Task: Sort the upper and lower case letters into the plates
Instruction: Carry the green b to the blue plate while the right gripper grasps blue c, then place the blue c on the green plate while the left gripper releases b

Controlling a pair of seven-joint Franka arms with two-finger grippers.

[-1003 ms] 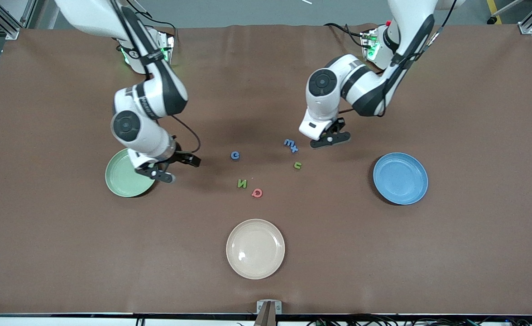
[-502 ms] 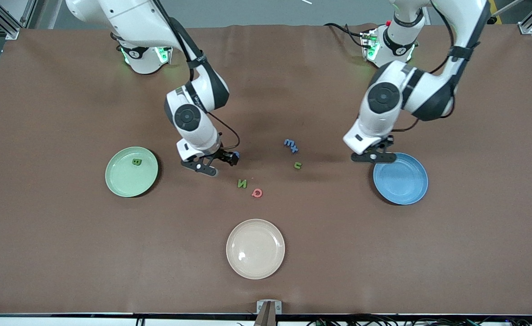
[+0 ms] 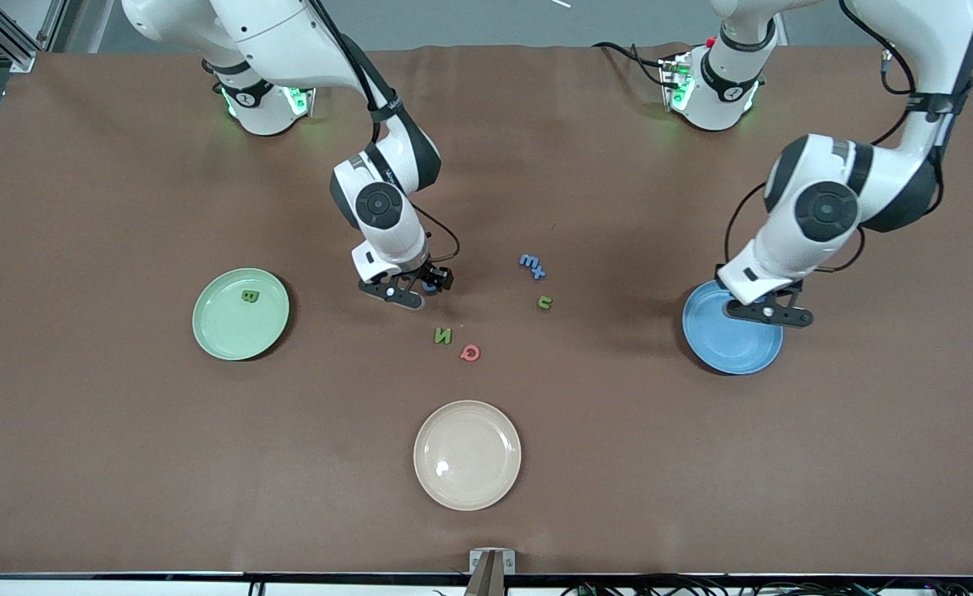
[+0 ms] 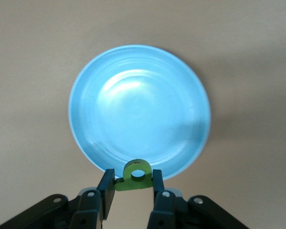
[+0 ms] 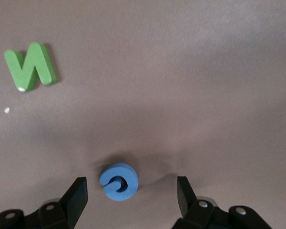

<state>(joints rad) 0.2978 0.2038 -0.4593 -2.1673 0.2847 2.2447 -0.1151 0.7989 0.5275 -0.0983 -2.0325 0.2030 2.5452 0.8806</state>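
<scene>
Blue plate (image 3: 733,339) sits under my left claw (image 4: 132,191), which pinches a green letter (image 4: 136,176): drop next. Right claw (image 5: 131,195), wide, straddles the blue letter (image 5: 118,181) on the worktop (image 3: 701,463).

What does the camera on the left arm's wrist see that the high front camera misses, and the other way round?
Only the left wrist view shows the small green letter pinched in the left tool.

Only the front view shows the right tool open over the blue letter, the mint green plate holding a green letter, the cream plate and the other loose letters.

Both show the blue plate under the left tool.
</scene>
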